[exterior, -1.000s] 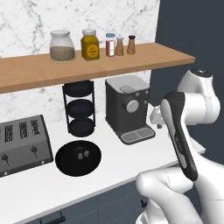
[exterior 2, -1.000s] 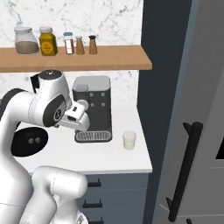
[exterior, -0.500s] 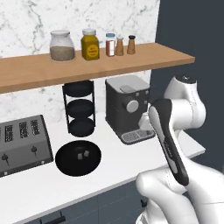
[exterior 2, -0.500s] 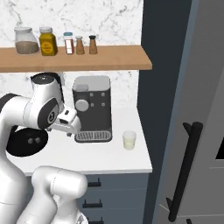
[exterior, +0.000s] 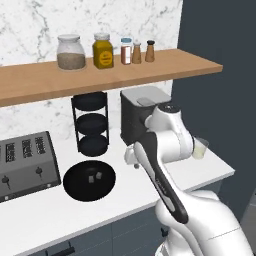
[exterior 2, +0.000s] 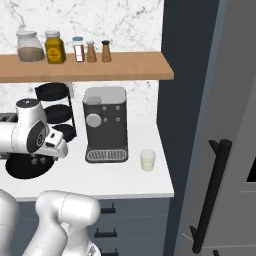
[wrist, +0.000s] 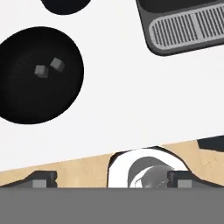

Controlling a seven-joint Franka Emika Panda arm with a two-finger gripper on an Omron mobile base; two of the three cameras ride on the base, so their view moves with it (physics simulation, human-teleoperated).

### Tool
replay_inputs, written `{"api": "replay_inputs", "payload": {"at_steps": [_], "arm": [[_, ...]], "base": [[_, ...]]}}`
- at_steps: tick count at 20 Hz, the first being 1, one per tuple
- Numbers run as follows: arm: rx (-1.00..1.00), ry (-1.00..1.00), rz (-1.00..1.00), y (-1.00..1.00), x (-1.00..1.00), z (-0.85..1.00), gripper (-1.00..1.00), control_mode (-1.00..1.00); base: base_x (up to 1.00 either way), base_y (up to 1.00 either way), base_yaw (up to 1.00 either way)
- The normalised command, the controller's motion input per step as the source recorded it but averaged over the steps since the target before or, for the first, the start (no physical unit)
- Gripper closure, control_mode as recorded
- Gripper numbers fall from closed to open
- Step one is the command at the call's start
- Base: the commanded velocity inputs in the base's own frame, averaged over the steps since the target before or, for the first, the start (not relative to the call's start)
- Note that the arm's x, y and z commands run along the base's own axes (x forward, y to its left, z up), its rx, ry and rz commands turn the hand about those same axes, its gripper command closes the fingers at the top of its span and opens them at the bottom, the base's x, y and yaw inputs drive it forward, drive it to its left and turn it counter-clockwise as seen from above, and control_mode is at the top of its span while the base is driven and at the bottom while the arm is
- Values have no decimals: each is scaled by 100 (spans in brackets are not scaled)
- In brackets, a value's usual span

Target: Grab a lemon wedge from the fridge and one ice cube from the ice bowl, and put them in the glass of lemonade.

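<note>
Your claw (wrist: 112, 180) stands wide open and holds nothing, above the white worktop (wrist: 131, 96) between the ice bowl and the coffee machine (exterior 2: 104, 124). Beside the coffee machine's left lies the ice bowl (exterior: 89, 180) with two cubes (wrist: 49, 67) in it. To the machine's right stands the glass of lemonade (exterior 2: 147, 160); past it rises the fridge (exterior 2: 220, 125), door shut

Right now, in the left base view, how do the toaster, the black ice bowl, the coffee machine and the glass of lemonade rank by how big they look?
1. Coffee machine, though the arm hides part of it.
2. Toaster and ice bowl: about alike across, and the toaster is cut by the picture's edge, so I won't rank them.
3. Glass of lemonade, clearly smallest.
</note>
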Motion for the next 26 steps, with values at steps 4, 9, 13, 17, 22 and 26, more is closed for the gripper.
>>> {"api": "replay_inputs", "payload": {"at_steps": [4, 9, 13, 17, 22, 26], "arm": [[0, 8, 12, 93, 46, -45, -100, -100], [0, 9, 2, 83, 56, -48, -100, -100], [0, 9, 0, 62, 42, -41, -100, -100], [0, 4, 0, 56, 36, -36, -100, -100], [0, 0, -5, 30, 32, -12, -100, -100], [-2, -1, -8, 8, 26, -14, -100, -100]], "base": [[0, 0, 0], [0, 0, 0], [0, 0, 0], [0, 0, 0], [0, 0, 0], [0, 0, 0]]}}
